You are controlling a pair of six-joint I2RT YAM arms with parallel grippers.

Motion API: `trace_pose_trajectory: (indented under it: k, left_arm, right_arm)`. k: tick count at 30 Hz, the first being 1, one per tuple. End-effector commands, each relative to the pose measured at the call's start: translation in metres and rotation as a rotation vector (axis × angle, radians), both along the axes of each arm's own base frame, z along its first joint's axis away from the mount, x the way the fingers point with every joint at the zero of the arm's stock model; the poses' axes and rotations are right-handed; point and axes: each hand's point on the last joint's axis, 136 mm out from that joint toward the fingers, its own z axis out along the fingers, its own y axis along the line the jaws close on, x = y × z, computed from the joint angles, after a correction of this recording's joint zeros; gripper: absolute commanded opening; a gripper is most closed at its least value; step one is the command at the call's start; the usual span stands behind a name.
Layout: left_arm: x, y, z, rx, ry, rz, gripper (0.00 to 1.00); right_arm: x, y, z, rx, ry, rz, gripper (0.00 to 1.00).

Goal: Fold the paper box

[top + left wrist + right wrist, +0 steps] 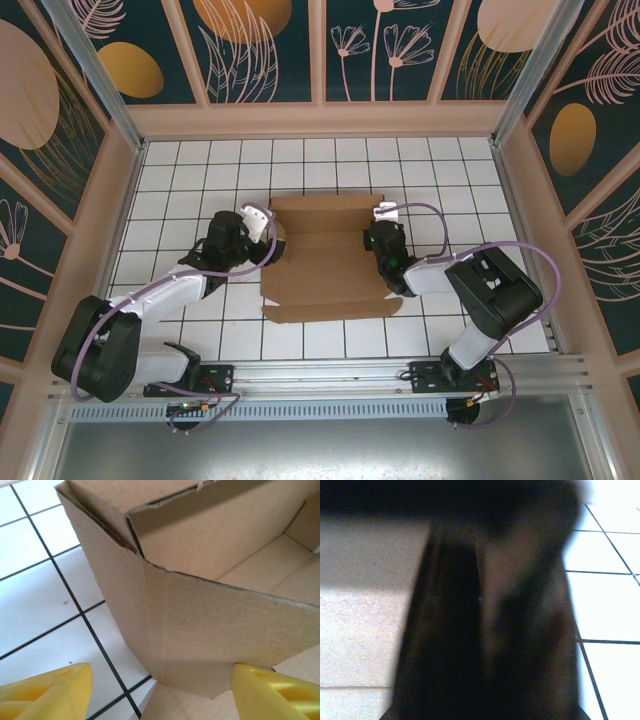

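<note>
L tool (160,692) – jaws wide apart, gripping nothing; yellow fingertips (47,690) sit either side of the lower edge of the paper box (200,625) raised left wall. R tool (380,247) is shut at the box's right wall – wrist view too dark/blurred to tell if it pinches cardboard. Box lies mid-desk (200,170) btwn both tools, front flap flat twd the arms.

White tiled floor (180,170) w/ dark grout; teal floral wall panels (265,50); alu rail (320,375) at near edge.
</note>
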Motion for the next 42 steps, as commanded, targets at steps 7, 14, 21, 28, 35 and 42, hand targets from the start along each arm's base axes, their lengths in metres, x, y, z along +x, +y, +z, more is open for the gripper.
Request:
trace_pose_trajectory:
  k: [7,14,21,28,35,42]
  left_arm:
    - [0.037,-0.003,0.006,0.003,-0.048,0.086,0.78]
    - [0.055,-0.005,0.015,0.045,-0.127,0.083,0.79]
    - [0.064,-0.015,0.009,0.041,-0.105,0.055,0.61]
    - [0.074,0.003,0.015,0.058,-0.15,0.163,0.32]
    - [0.076,0.004,0.016,0.06,-0.168,0.152,0.32]
    - [0.084,0.011,0.02,-0.031,-0.143,0.127,0.62]
  right_arm:
    - [-0.019,0.003,-0.026,-0.091,0.065,0.07,0.0]
    - [-0.02,0.008,-0.024,-0.09,0.068,0.101,0.0]
    - [-0.021,0.012,-0.027,-0.093,0.077,0.121,0.0]
    - [-0.021,0.014,-0.025,-0.088,0.078,0.13,0.0]
    - [-0.022,0.017,-0.022,-0.084,0.077,0.155,0.0]
    - [-0.025,0.024,-0.023,-0.064,0.079,0.191,0.0]
